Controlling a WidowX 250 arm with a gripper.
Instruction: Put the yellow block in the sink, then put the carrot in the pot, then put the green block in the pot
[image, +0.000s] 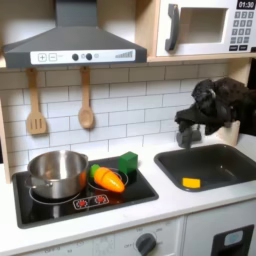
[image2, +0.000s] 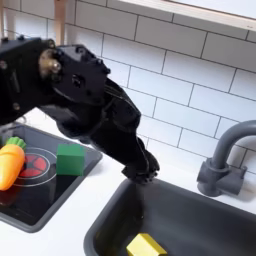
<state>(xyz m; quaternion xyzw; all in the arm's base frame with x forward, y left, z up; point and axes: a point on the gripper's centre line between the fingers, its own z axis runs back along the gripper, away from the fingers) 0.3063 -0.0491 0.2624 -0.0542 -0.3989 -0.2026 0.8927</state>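
- Yellow toy cube (image: 191, 183) lies on the floor of the dark grey rectangular sink (image: 236, 158), near its front edge in both exterior views.
- White kitchen counter (image: 185, 205) under a white tiled wall carries the sink and a black stovetop (image: 140, 189).
- Black hand (image2: 141, 174) hangs above the sink's back rim, well behind the cube; whether it is released or clenched I cannot tell.
- Orange toy carrot (image: 107, 179) and dark green cube (image: 128, 162) sit on the stovetop beside the shiny silver pot (image: 57, 172), well apart from the sink.

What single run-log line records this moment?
small yellow block: in grey sink | orange carrot, green block: on stovetop | silver pot: empty | gripper: above sink
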